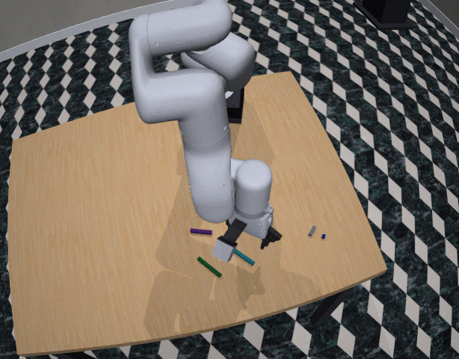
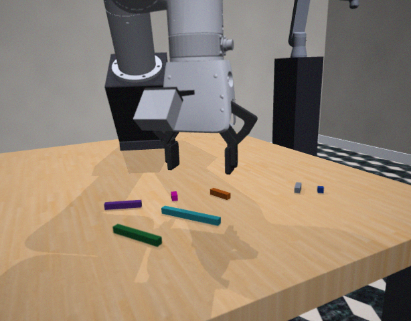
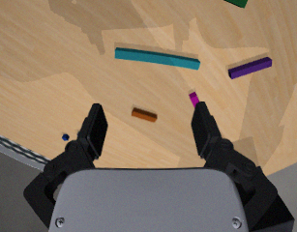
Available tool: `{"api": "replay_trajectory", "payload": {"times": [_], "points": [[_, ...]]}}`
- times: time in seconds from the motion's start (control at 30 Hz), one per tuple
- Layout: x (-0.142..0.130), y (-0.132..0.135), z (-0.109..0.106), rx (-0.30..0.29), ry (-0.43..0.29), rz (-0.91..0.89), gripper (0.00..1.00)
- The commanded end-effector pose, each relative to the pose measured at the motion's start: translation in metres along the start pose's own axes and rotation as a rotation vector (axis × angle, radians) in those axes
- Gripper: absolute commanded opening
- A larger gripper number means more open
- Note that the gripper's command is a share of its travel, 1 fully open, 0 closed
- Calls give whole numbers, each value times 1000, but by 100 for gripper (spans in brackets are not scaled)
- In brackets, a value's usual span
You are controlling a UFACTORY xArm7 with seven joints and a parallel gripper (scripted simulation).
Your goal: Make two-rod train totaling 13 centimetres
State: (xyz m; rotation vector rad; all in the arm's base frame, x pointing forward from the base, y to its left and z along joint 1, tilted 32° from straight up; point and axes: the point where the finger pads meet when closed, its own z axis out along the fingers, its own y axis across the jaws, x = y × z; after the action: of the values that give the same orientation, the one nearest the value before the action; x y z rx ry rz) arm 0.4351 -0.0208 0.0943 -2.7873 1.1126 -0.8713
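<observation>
My gripper is open and empty, above the table. A turquoise rod lies flat. An orange rod and a magenta rod lie behind it in the exterior view, hidden by the arm in the top view. A purple rod and a green rod lie apart. A grey rod and a blue rod lie off right. No rods touch.
The wooden table carries all the rods. Its right edge runs beyond the grey and blue rods in the top view. The arm's base stands at the back, and the arm casts shadows around the rods.
</observation>
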Motion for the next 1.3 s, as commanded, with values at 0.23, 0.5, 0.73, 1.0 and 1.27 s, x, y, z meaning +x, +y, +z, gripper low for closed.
{"api": "replay_trajectory", "payload": {"times": [0.23,0.5,0.73,1.0,1.27], "points": [[0,0,0,0,0,-15,100],[-9,15,0,-16,-20,-296,100],[-16,30,0,-26,-39,-586,100],[-19,43,-1,-30,-55,-861,100],[-20,56,-1,-29,-70,-1181,100]]}}
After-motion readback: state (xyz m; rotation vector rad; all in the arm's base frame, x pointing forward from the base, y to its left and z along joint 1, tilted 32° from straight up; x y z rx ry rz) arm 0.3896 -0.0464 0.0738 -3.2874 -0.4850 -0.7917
